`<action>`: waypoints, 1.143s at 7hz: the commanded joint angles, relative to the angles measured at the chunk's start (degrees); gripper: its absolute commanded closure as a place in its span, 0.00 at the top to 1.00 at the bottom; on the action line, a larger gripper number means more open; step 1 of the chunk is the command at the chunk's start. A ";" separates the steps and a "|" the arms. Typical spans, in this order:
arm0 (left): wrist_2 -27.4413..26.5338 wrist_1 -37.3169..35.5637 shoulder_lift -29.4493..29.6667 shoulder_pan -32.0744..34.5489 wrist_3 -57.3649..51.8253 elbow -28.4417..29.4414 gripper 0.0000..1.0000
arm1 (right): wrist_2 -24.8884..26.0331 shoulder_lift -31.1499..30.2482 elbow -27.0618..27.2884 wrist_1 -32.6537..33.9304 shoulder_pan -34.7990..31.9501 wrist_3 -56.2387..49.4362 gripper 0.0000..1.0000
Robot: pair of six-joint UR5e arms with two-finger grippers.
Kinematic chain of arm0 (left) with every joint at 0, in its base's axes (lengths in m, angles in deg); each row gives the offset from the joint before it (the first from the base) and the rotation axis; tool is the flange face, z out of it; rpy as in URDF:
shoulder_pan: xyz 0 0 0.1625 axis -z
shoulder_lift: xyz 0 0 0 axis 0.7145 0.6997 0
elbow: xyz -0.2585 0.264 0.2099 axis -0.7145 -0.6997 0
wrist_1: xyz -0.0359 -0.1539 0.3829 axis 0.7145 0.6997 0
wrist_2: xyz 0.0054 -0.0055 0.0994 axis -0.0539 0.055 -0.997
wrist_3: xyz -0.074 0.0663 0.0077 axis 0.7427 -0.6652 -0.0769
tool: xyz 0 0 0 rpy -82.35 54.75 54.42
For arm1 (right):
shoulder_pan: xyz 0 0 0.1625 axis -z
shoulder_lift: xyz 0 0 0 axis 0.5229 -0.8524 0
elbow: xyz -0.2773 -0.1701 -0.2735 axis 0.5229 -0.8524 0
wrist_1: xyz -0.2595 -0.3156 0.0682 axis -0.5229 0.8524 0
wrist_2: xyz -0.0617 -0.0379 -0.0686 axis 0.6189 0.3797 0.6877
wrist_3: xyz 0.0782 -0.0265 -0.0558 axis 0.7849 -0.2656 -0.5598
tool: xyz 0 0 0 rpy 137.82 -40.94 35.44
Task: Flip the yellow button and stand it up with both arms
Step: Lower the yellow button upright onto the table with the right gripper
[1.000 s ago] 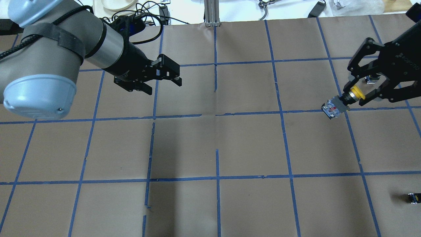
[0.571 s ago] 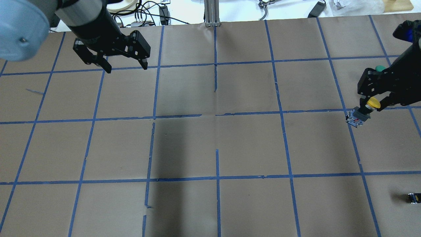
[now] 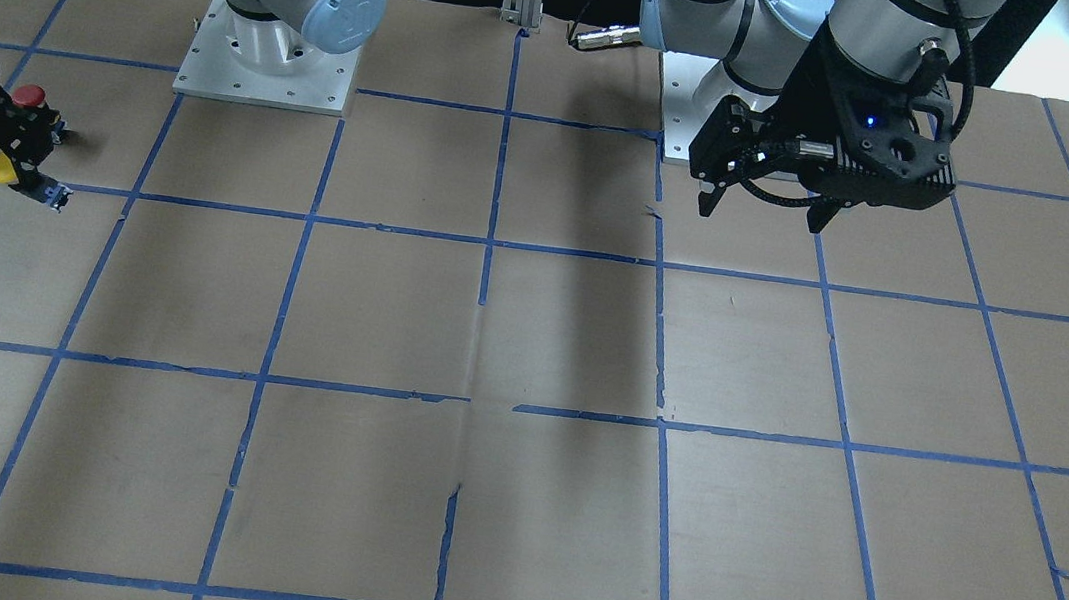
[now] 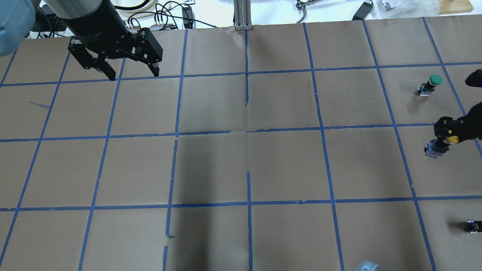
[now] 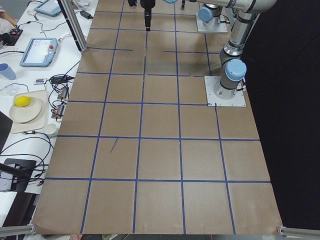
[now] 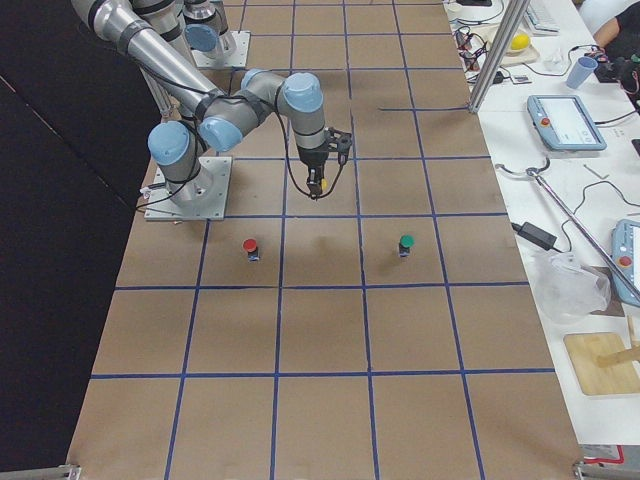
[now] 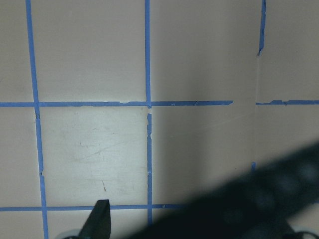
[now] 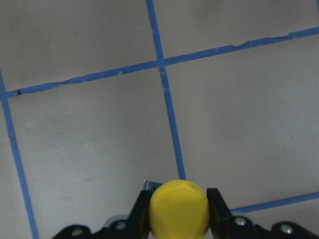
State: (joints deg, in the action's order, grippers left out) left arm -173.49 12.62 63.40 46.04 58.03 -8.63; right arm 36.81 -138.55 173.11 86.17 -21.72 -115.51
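Observation:
The yellow button has a yellow cap and a black-and-metal body. My right gripper is shut on it at the table's right edge. It hangs tilted, cap toward the arm, body outward and down. In the front-facing view the button sits in the right gripper at far left. The right wrist view shows the cap pinched between two fingers. The body hangs clear of the table. My left gripper is open and empty over the far left, at the upper right in the front-facing view.
A green-capped button stands on the table beyond the right gripper. A red-capped button stands on the robot's side of it. Its black-and-metal body stands near the front right edge. Cables and trays lie beyond the far edge.
My right gripper has carried the yellow button right and toward the robot, uncovering the green button. My left gripper has swung left toward the far edge, still open.

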 commanded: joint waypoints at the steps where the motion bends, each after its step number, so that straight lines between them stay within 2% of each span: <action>1: -0.04 -0.77 0.34 0.21 0.15 -0.30 1.00 | 0.02 4.16 1.33 7.86 2.18 -8.33 0.26; 4: -0.13 -2.62 0.08 0.20 0.06 -0.30 1.00 | 0.46 9.96 1.33 16.39 3.58 -14.85 0.26; 5: -0.22 -2.62 0.08 0.12 0.07 -0.30 1.00 | -0.15 12.16 1.33 17.55 6.03 -17.65 0.26; 8: -0.22 -2.71 -0.01 0.20 -0.02 -0.56 1.00 | 0.11 15.16 2.29 22.98 6.67 -18.56 0.27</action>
State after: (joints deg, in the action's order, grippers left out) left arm -173.76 9.91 63.45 46.17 57.78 -9.01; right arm 36.76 -124.88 174.73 106.27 -15.25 -133.74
